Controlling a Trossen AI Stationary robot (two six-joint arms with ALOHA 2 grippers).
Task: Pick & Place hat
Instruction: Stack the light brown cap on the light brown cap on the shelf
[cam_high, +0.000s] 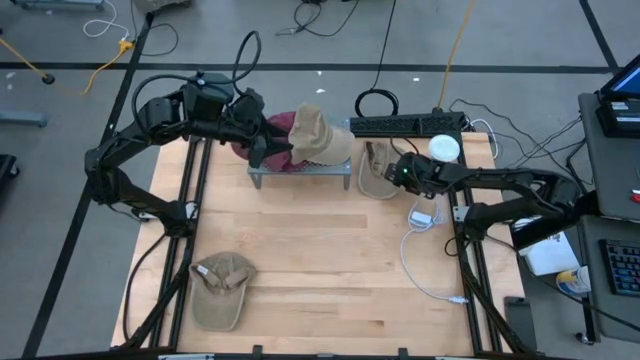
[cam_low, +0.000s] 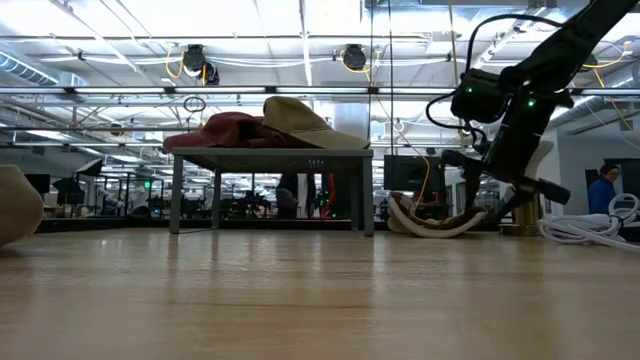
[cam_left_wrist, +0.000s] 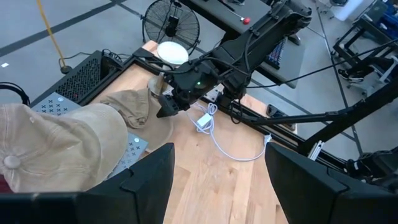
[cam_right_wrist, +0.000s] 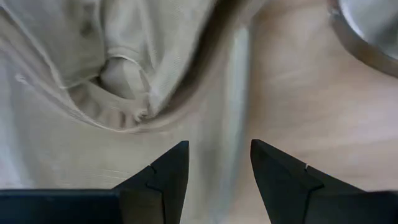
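The counter (cam_high: 320, 260) is a pale butcher-block slab of light wood planks, smooth and faintly glossy in the low view. Toward its far edge stands a small grey metal rack (cam_high: 300, 172) on thin legs, a flat shelf bearing two soft caps: a maroon cap (cam_high: 280, 128), crumpled, and a tan cap (cam_high: 318, 136) of ribbed, corduroy-like cloth lying half over it, brim curved. Just beside the rack, flat on the wood, is a third khaki hat (cam_high: 376, 168), limp and creased, its crown collapsed into folds. The right claw (cam_high: 402, 174) hangs directly above this hat, its two dark, wedge-shaped fingers parted with a clear gap between them and holding nothing; in the right wrist view the woven fabric and a stitched seam fill the space ahead of the tips. The left claw (cam_high: 262, 152) hangs in the air well above the rack and caps, its broad black fingers (cam_left_wrist: 149, 186) spread apart and empty, the tan cap's rounded dome with its top button well below and off to the left of them. A fourth beige cap (cam_high: 222, 288) rests alone near the counter's front left corner, brim pointing toward the front edge. A white cable (cam_high: 425, 255) loops loosely across the right side of the wood.
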